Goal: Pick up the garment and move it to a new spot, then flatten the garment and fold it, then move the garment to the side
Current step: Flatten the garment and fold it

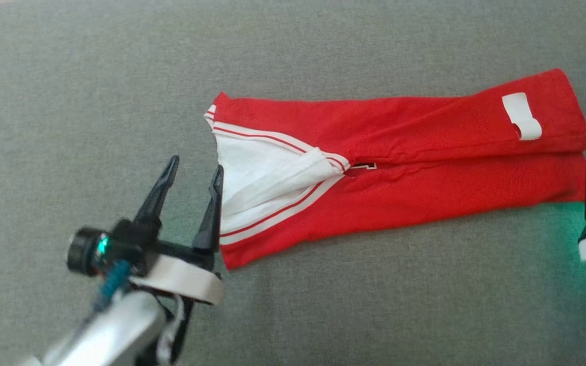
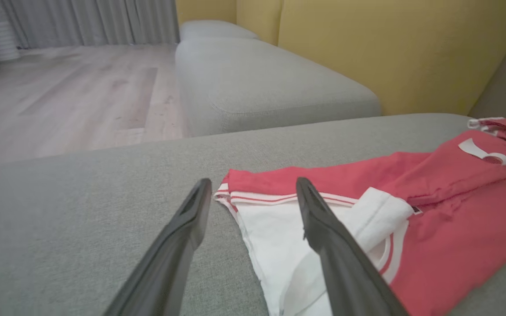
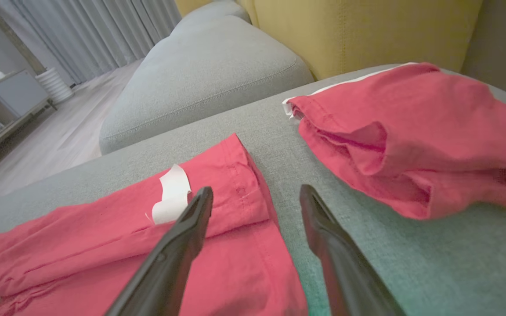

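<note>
The garment (image 1: 400,168) lies as a long folded strip on the grey seat (image 1: 120,76), and we judge our grippers sit at its two short ends to bring them together: the left gripper (image 1: 196,165) stands spread and empty just beside its white neck end (image 1: 257,178), the right gripper (image 3: 256,189) likewise spread and empty at its hem end (image 3: 240,188). A second red bundle (image 3: 411,131) lies near, past the hem end, so we find open seat along the garment's long sides.

Head camera is looking straight down over the garment (image 1: 400,168).
Wrist cameras are looking low and close across its opposite ends.
</note>
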Controlling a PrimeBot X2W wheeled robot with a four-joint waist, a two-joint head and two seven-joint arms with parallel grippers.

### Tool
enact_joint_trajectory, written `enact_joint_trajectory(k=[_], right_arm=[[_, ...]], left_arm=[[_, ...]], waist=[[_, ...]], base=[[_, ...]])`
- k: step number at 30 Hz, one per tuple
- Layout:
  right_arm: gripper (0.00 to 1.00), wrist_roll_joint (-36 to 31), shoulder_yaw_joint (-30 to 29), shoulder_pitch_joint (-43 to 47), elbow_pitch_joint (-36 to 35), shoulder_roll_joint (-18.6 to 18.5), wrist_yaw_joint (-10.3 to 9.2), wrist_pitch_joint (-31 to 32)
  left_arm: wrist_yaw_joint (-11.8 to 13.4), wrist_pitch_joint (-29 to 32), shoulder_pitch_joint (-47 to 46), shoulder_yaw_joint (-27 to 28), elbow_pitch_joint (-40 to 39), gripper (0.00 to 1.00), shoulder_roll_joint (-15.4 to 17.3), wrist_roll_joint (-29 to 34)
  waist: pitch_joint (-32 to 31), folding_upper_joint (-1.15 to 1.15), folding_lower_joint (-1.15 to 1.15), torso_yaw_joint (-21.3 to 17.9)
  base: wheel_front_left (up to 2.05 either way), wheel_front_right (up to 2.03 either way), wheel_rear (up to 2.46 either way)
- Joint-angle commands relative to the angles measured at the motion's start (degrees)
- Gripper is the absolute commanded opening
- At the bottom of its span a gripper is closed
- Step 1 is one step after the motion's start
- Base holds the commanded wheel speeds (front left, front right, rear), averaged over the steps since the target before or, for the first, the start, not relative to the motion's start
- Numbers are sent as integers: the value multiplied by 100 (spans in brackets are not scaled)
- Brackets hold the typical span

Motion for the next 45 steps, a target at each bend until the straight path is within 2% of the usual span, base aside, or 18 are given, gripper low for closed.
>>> enact_joint_trajectory(k=[1, 4, 5, 7, 8, 9, 14, 26, 31, 32, 34, 35, 40, 45], right_arm=[[100, -53, -106, 161, -230, 28, -4, -152], [100, -91, -312, 299, -241, 178, -4, -192], [100, -91, -312, 299, -241, 178, -4, -192], [100, -143, -431, 322, -230, 243, -4, -183], [100, -201, -550, 303, -194, 280, -4, -160], [100, -230, -609, 279, -164, 294, -4, -149], [100, -443, -924, 74, 84, 324, -4, -54], [100, -1233, -1708, -420, 1100, 446, -4, 376], [100, -1289, -1701, -502, 1457, 612, -4, 788], [85, -1229, -1658, -514, 1463, 650, -4, 866], [4, -1108, -1542, -520, 1418, 697, -4, 958], [0, -1063, -1483, -514, 1386, 694, -4, 979], [0, -908, -1358, -490, 1197, 552, -4, 815], [0, -777, -1476, -399, 946, 331, -4, 684]], left_arm=[[216, -67, 288, 610, -105, 100, -148, 490], [395, -68, 844, 1183, -147, 100, -649, 1210], [395, -68, 844, 1183, -147, 100, -649, 1210], [422, -68, 1179, 1524, -190, 100, -960, 1618], [376, -69, 1445, 1789, -239, 100, -1224, 2015], [325, -69, 1568, 1906, -258, 100, -1352, 2165], [-62, -69, 2013, 2377, -234, 100, -1846, 2711], [-877, -70, 2401, 3158, -56, 100, -2423, 3454], [-1108, -70, 2507, 3355, -6, 100, -2579, 3677], [-1144, -70, 2525, 3394, 2, 100, -2606, 3714], [-1217, -70, 2558, 3464, 16, 100, -2653, 3780], [-1254, -70, 2570, 3493, 28, 100, -2676, 3811], [-1406, -70, 2605, 3667, 67, 100, -2784, 3942], [-1534, -70, 2653, 3822, 142, 100, -2852, 4074]], waist=[[-84, 0, 0, 86], [-143, 0, 0, 202], [-143, 0, 0, 202], [-175, 0, 0, 287], [-200, 0, 0, 385], [-214, 0, 0, 431], [-265, 0, 0, 658], [-270, 0, 0, 994], [-264, 0, 0, 1003], [-260, 0, 0, 991], [-252, 0, 0, 950], [-250, 0, 0, 928], [-279, 0, 0, 756], [-391, 0, 0, 536]], base=[[0, 0, 0], [0, 0, 0], [0, 0, 0], [0, 0, 0], [0, 0, 0], [0, 0, 0], [0, 0, 0], [0, 0, 0], [0, 0, 0], [0, 0, 0], [0, 0, 0], [0, 0, 0], [0, 0, 0], [0, 0, 0]])
